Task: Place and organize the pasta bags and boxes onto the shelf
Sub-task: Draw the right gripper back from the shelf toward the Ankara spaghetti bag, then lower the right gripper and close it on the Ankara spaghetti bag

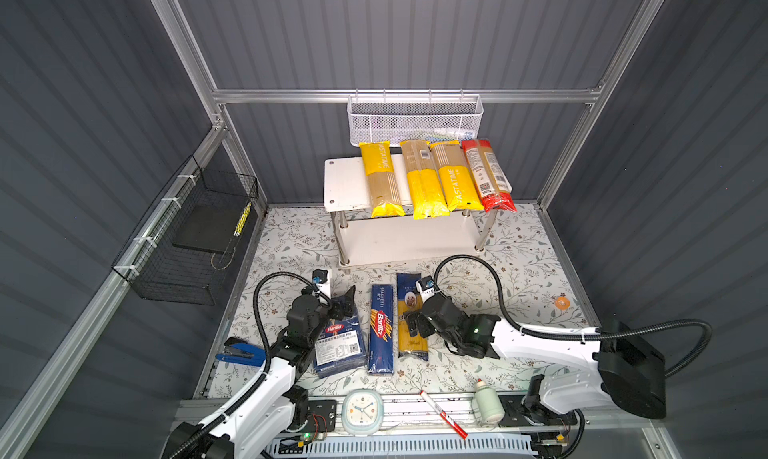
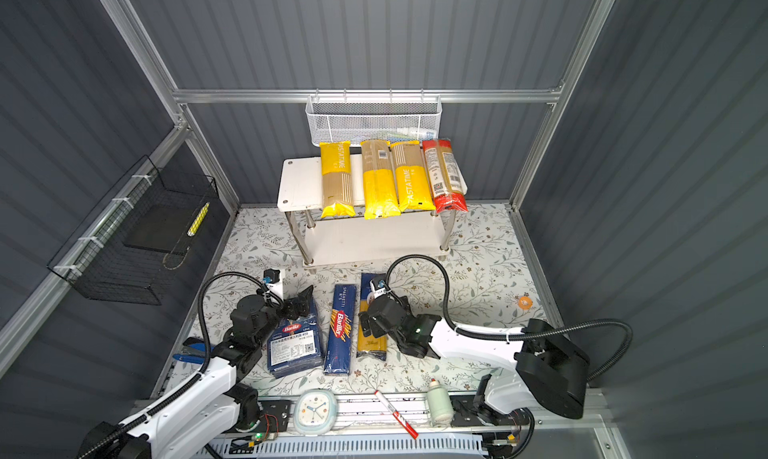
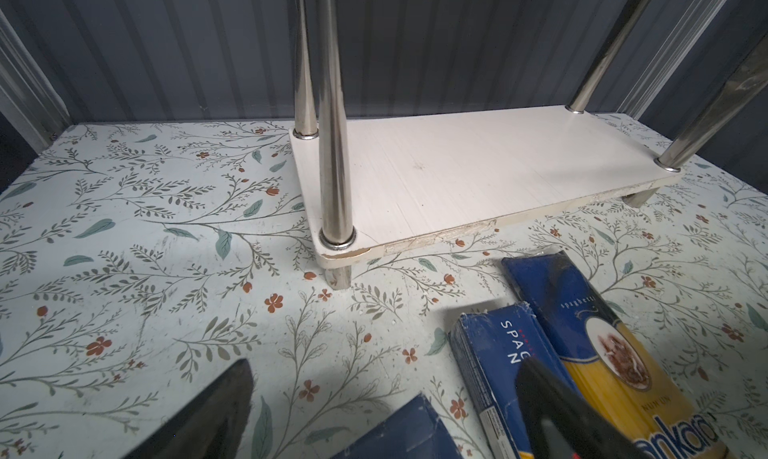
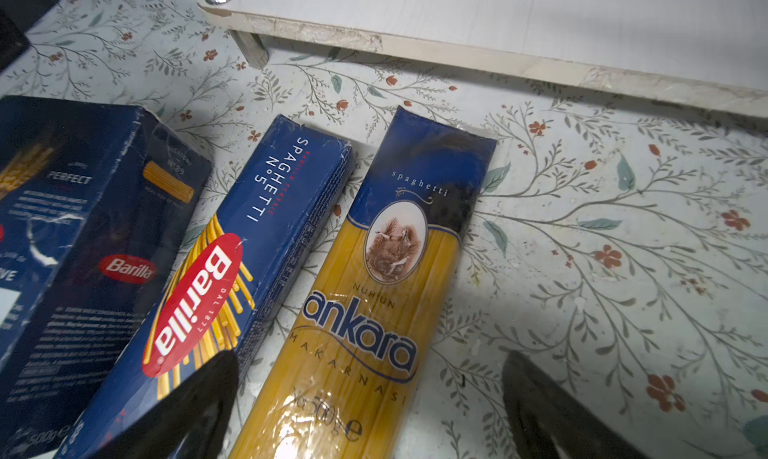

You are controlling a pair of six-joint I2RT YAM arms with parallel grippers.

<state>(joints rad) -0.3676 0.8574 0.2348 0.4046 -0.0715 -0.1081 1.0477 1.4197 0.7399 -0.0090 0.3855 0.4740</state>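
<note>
The white two-tier shelf [image 1: 345,182] [image 2: 299,182] stands at the back. Its top board carries three yellow bags [image 1: 380,178] [image 1: 422,182] [image 1: 453,178] and a red-and-clear bag [image 1: 488,174]; the lower board [image 3: 478,166] [image 4: 540,20] is bare. On the table lie a wide Barilla box [image 1: 340,344] [image 4: 83,207], a narrow Barilla box [image 1: 381,332] [image 4: 257,228] and the ankara bag [image 1: 413,344] [image 4: 395,270]. My left gripper [image 1: 347,301] [image 3: 386,394] is open over the wide box's far end. My right gripper [image 1: 411,324] [image 4: 368,365] is open, its fingers straddling the ankara bag.
A white mesh basket [image 1: 415,120] hangs on the back wall above the shelf, and a black wire basket [image 1: 187,240] on the left wall. A blue stapler [image 1: 241,351], a clock [image 1: 361,411], a red marker [image 1: 442,413] and a white bottle [image 1: 488,403] lie along the front.
</note>
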